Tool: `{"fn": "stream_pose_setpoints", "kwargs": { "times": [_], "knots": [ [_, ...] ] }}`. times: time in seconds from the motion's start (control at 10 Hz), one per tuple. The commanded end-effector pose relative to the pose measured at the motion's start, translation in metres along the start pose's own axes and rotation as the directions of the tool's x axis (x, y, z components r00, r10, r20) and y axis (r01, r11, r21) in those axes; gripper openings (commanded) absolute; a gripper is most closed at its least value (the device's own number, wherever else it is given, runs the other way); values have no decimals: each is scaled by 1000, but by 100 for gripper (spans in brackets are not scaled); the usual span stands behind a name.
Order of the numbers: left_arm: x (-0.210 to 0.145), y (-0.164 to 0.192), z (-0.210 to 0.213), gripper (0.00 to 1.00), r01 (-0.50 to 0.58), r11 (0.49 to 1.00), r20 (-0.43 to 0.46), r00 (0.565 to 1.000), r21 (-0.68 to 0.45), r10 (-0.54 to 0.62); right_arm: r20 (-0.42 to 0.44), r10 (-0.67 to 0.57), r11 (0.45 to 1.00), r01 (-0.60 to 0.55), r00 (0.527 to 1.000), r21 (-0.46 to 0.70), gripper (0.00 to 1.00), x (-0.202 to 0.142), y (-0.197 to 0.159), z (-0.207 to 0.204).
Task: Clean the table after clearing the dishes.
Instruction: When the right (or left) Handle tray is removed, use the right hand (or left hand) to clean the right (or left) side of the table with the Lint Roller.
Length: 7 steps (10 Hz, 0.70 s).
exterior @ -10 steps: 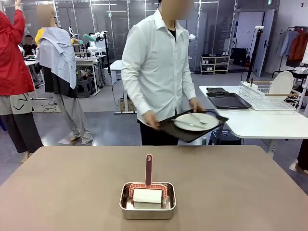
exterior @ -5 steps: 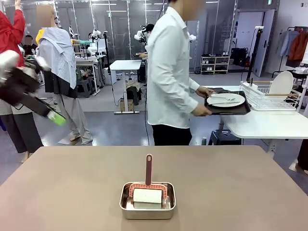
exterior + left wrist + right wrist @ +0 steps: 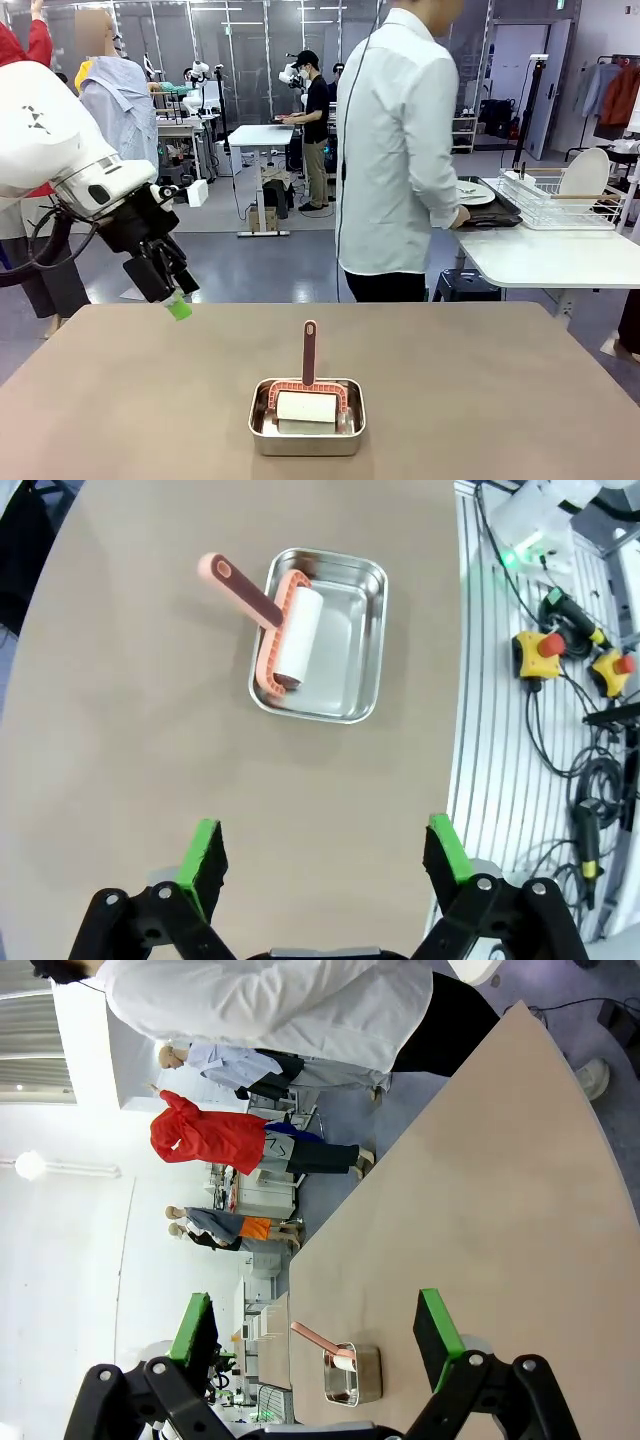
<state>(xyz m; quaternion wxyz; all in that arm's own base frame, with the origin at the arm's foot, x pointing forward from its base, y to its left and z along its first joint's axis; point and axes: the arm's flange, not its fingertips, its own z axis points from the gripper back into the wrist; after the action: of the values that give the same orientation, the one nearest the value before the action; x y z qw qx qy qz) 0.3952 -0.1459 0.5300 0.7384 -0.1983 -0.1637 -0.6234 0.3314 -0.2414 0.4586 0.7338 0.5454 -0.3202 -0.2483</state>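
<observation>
The brown bench (image 3: 500,400) is carrying the steel pan (image 3: 307,430) and its roller (image 3: 307,405). The dishes (image 3: 478,192) are now sitting on the white bench (image 3: 540,255) beyond the pan, with the person (image 3: 400,150) turned to them. Left of the pan, our left hand (image 3: 175,300) is newly hovering, wide open; our right hand (image 3: 315,1325) is gaping too.

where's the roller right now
In the front view the roller sits in the steel pan near the middle of the table, handle toward the far side.
</observation>
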Motion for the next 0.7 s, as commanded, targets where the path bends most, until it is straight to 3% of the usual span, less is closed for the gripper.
{"fn": "stream_pose_setpoints", "kwargs": {
  "times": [0.0, 0.3, 0.4, 0.6],
  "knots": [
    [5, -9, -1, 100, 11, 1000, -20, 1000, -6, -11, -1, -6, 1000, 6, 1000, 7, 100, 0, 3, 1],
    [5, -4, -3, 100, 14, 1000, -2, 1000, -10, -14, -1, -6, 1000, 6, 1000, 7, 100, 0, 3, 1],
    [22, -7, -12, 100, 93, 995, -94, 991, -28, -95, -1, -6, 1000, 6, 1000, 7, 100, 0, 3, 1],
    [75, 23, -34, 100, 178, 975, -180, 963, -131, -200, -1, -6, 1000, 6, 1000, 7, 100, 0, 3, 1]
  ]
}}
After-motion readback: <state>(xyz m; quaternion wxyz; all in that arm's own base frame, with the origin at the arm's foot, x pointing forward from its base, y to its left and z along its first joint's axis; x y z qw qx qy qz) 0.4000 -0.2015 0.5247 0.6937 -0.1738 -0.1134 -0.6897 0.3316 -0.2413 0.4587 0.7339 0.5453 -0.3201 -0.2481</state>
